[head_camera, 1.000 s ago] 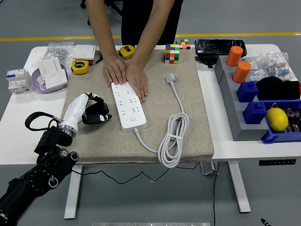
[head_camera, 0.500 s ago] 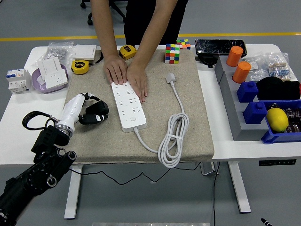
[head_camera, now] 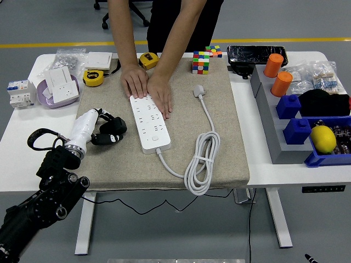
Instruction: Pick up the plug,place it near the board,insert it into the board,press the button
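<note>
Meanwhile left hand (head_camera: 107, 131) has edged slightly leftward.

1. a person's two hands (head_camera: 147, 87) press flat on the far end of the white board (head_camera: 149, 123) on the beige mat (head_camera: 219, 109).
2. the plug (head_camera: 198, 90) lies on the mat right of the board, its cable (head_camera: 202, 164) coiled near the front edge.
3. the left hand (head_camera: 107, 130) rests on the mat just left of the board, fingers loosely curled, empty.

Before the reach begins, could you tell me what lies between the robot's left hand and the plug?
In the head view, the power strip lies between the left hand and the plug.
</note>
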You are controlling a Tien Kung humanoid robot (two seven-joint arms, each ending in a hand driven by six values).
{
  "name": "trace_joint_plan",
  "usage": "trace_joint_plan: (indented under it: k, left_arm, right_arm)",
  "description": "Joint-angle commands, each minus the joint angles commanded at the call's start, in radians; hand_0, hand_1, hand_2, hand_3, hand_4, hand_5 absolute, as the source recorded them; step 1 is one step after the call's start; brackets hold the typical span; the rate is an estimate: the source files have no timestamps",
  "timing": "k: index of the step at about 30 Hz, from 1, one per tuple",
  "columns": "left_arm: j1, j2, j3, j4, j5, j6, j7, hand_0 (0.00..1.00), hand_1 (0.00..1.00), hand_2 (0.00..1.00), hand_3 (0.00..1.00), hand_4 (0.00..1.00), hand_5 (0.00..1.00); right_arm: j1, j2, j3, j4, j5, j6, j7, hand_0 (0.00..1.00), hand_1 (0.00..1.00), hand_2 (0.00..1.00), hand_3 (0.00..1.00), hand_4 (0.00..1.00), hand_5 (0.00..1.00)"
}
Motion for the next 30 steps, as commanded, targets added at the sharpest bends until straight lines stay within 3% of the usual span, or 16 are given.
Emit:
trace_joint_plan:
  k: [1,6,7,22,30]
  left_arm:
    - [0.0,0.0,0.0,0.0,-0.002,0.001,-0.001,0.602,0.377,0.329,0.412,0.612,0.055]
    - [0.001,0.002,0.003,-0.005,-0.008,0.003,-0.001,0.602,0.377,0.329,0.412,0.612,0.055]
    - [0.001,0.003,0.004,-0.006,-0.008,0.003,-0.001,0.586,0.36,0.305,0.408,0.536,0.002]
    - [-0.016,0.022,0.046,-0.035,-0.027,0.004,0.009,0.584,0.357,0.296,0.402,0.512,0.002]
    - [-0.077,0.05,0.124,-0.044,-0.02,0.003,0.022,0.584,0.357,0.295,0.401,0.515,0.002]
  right_arm:
    - [0.0,0.0,0.0,0.0,0.0,0.0,0.0,0.868,0.825,0.803,0.816,0.998,0.903]
    - [0.0,-0.002,-0.003,0.0,0.0,0.0,-0.001,0.868,0.825,0.803,0.816,0.998,0.903]
    - [0.0,-0.002,-0.003,0.0,0.0,0.0,-0.001,0.869,0.825,0.801,0.816,0.998,0.904]
    - [0.0,-0.004,-0.007,0.0,0.002,-0.001,-0.002,0.868,0.825,0.801,0.816,0.998,0.905]
    - [0.002,-0.005,-0.009,0.0,0.004,-0.001,-0.003,0.868,0.825,0.8,0.816,0.998,0.906]
